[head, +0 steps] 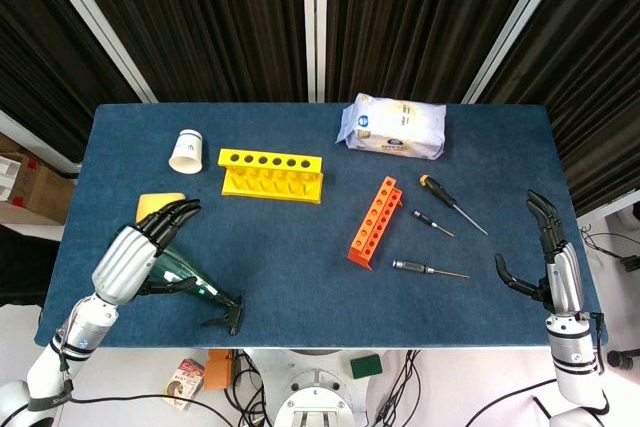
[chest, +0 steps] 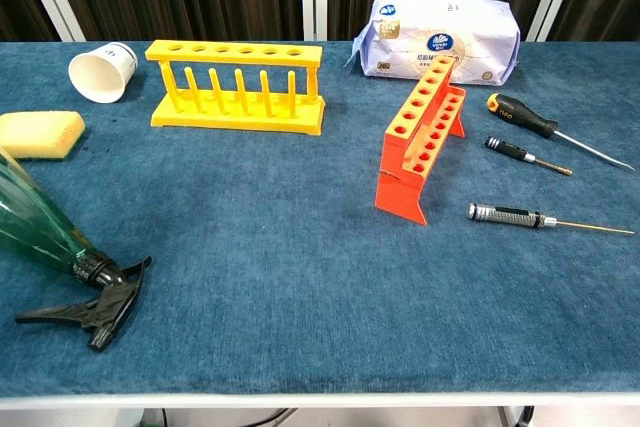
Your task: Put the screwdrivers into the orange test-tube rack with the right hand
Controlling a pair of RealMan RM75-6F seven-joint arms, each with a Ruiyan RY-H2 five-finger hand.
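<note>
Starting lower left of the head view: left hand point(head: 140, 252) held open over a green spray bottle point(head: 185, 277) lying on its side, not clamped on it, hard to say whether fingers touch its body at all; well apart from anything the task needs. Above that, a sponge point(head: 160, 204), a paper cup point(head: 187, 151) and a yellow rack point(head: 271, 175), none of it in play. Moving to centre: orange rack point(head: 375, 221), standing on the blue cloth, its row of holes running diagonally from lower left to upper right, all holes bare so far. Just right of it, three screwdrivers: the big black-and-orange one point(head: 452, 202) highest, a short black one point(head: 433, 223) below it, a slim silver one point(head: 430, 269) lowest, handles toward the rack, tips pointing right and slightly down-frame. Behind them, upper centre, a tissue pack point(head: 393, 128). Far right edge of the frame: right hand point(head: 545, 257), fingers spread wide, thumb out to the left, holding nothing. Clearly the nearer hand. Silver driver closest, lying left of the thumb, long axis nearly horizontal in frame, tip aimed at the hand. Looks like a leftward reach, then a pinch across the shaft.
</note>
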